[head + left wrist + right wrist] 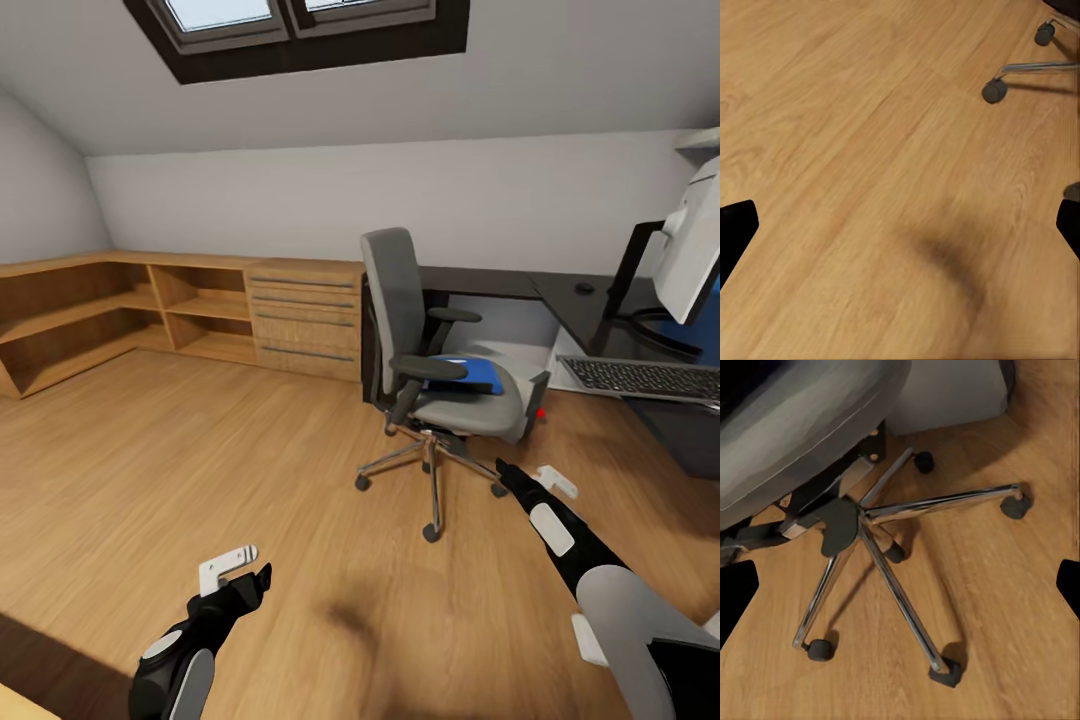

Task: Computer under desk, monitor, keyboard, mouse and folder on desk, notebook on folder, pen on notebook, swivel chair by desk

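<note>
The chair [440,375] stands ahead of me on the wood floor [200,450], the blue folder [472,372] lying on its seat. My right hand [515,478] hangs low beside the chair's wheeled base [862,521], spread open and empty. My left hand [250,575] hovers well apart over bare floor, also open and empty. The keyboard [645,378] and monitor [690,250] sit on the desk [580,300], both cut off at the edge. A small dark thing [585,288] there may be the mouse.
</note>
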Robot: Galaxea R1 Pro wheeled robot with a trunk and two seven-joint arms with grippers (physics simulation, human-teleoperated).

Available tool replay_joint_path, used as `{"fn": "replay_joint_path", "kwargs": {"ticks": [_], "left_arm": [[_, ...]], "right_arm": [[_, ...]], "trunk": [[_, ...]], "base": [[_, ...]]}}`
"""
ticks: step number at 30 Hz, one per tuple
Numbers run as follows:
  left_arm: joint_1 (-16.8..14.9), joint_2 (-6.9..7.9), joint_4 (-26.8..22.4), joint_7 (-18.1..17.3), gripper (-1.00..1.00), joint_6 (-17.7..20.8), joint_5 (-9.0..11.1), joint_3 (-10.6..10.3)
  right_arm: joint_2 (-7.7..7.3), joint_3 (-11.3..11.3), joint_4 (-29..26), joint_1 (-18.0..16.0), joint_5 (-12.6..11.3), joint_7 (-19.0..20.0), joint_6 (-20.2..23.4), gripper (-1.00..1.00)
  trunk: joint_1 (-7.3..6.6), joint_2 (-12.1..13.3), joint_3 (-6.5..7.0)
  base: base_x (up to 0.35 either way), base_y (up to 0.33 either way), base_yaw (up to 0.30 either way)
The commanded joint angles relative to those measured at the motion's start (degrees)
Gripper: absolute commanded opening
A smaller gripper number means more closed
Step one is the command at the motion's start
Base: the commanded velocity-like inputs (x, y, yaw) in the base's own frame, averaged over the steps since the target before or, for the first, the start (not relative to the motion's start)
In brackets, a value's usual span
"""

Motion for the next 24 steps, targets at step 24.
{"fn": "replay_joint_path", "kwargs": {"ticks": [24], "left_arm": [[-0.02, 0.00, -0.06, 0.46, 1.00, 0.08, 0.61, -0.23]], "right_arm": [[0.13, 0.10, 0.06, -0.04, -0.60, -0.04, -0.08, 1.00]], "trunk": [[0.00, -0.03, -0.05]], "base": [[0.115, 0.115, -0.159]]}}
